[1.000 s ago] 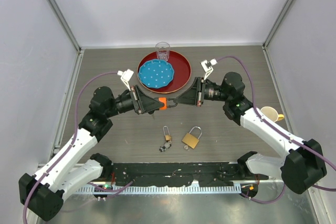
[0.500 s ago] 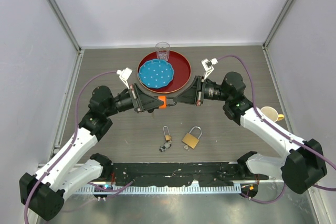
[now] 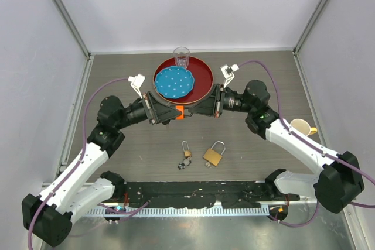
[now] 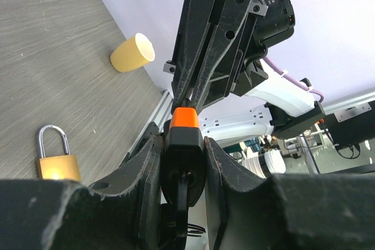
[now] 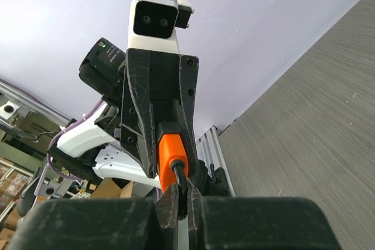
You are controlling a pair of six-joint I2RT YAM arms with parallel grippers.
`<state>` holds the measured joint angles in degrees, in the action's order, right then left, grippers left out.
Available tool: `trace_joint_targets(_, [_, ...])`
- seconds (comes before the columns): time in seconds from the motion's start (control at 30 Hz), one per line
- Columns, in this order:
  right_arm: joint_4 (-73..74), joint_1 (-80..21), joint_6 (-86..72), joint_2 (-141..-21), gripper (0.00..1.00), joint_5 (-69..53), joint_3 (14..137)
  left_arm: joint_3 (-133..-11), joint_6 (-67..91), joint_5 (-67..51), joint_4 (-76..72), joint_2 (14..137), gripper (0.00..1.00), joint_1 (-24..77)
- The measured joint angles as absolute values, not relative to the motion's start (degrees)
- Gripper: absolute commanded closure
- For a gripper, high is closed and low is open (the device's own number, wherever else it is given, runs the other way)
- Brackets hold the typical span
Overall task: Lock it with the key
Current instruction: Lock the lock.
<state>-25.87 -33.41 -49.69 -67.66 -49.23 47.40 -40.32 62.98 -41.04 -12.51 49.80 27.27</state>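
- The left pincer is clamping an orange-and-black padlock by its black body. It's holding the lock up in the air, well above the tabletop and just in front of the red tray.
- The right pincer is meeting it nose to nose. Its jaws are pinching down almost to nothing on a thin dark stem that's sticking out of the orange end.
- I'm guessing that stem is the shackle, but the fingers are hiding most of it, so I can't say for sure.
- So as I read it, picking up the lock and getting hold of its shackle are looking done. The arms are working on the shackle, one holding the body and the other the shackle.
- What I can't tell is whether the key is in the lock, whether it's being turned, or whether the shackle is closed. The shackle end points away from the left fingers, toward the right pincer.
- What's probably left is turning the key, pulling it out, and maybe setting the lock down.
- The brass padlock and the small padlock with its keys are lying on the tabletop near the front edge, with nothing touching them.
- The blue plate, the glass and the yellow cup aren't playing any part in this.
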Motion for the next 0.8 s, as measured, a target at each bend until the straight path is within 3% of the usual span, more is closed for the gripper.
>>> trace_joint_targets(0.8, [-27.33,-35.0,-49.36,-70.89,0.98,-44.8,50.39,-39.29,62.65,-35.53,-15.75,50.06,1.0,27.4])
